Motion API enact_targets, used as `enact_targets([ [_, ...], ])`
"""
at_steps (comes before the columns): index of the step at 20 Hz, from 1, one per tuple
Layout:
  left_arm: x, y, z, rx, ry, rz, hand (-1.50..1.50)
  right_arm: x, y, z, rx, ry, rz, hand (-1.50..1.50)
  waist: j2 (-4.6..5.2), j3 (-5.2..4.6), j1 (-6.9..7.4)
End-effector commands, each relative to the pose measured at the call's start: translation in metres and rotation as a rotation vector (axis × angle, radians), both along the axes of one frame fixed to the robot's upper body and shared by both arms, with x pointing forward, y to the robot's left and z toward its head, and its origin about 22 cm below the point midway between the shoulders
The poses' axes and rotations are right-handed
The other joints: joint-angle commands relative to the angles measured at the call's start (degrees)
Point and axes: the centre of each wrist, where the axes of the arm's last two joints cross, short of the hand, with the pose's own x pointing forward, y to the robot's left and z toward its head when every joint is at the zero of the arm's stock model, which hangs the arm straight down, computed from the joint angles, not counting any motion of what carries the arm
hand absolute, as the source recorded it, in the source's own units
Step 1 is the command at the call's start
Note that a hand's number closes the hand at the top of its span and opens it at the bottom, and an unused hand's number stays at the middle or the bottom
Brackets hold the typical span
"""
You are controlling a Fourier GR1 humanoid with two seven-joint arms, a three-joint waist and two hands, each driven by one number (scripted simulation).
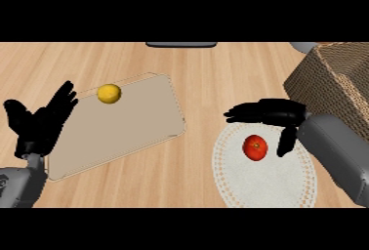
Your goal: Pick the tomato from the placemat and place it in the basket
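Observation:
A red tomato lies on a white round lace-edged placemat at the lower right of the counter. My right hand hovers just above and behind the tomato, palm down, fingers stretched leftward and thumb hanging beside the tomato; it holds nothing. A brown wicker basket stands at the right edge, behind that hand. My left hand rests open at the left edge, fingers up.
A beige cutting board lies at the centre left with a yellow lemon on its far corner. A dark object sits at the counter's back edge. Bare wood lies between board and placemat.

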Motion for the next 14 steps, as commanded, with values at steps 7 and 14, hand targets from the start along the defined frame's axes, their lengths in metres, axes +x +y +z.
enact_targets([
  [7, 0.003, -0.017, 0.011, 0.010, -0.028, 0.012, 0.00, -0.005, 0.016, -0.018, 0.039, 0.128, 0.151, -1.50, -0.12, 0.01, -0.01],
  [14, -0.007, 0.015, 0.001, 0.010, -0.016, 0.021, 0.00, -0.013, -0.006, -0.041, 0.015, 0.063, 0.111, -1.50, -0.04, -0.01, -0.08],
])
